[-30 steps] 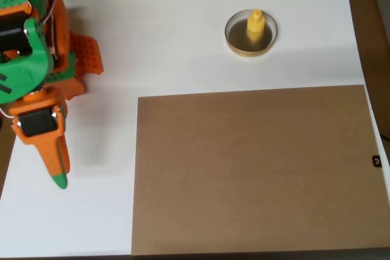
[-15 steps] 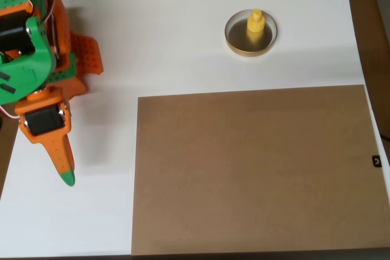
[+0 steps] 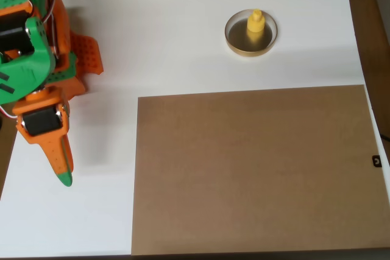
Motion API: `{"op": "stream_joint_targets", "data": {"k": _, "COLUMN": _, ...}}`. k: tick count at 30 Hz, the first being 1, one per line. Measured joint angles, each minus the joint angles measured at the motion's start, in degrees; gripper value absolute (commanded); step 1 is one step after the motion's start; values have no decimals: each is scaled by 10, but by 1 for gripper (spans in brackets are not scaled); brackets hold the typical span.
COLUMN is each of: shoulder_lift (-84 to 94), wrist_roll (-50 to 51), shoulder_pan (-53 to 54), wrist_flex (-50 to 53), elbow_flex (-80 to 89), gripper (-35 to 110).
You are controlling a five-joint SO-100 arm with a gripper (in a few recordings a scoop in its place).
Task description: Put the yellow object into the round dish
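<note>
Inside round dish [image 3: 234, 42], yellow object [image 3: 255, 24] upright

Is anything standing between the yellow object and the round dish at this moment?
Nothing visible does. In the overhead view the yellow object already stands upright inside the round dish, so no path is left to block. The gripper is far off at the left edge, over bare white table, holding nothing.
</note>
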Motion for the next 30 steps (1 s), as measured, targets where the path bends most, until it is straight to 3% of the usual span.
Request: {"op": "stream_joint_targets", "data": {"k": 30, "shoulder_lift": 0, "wrist_roll": 11, "shoulder_pan": 0, "wrist_flex": 0, "elbow_flex": 0, "gripper": 5}}
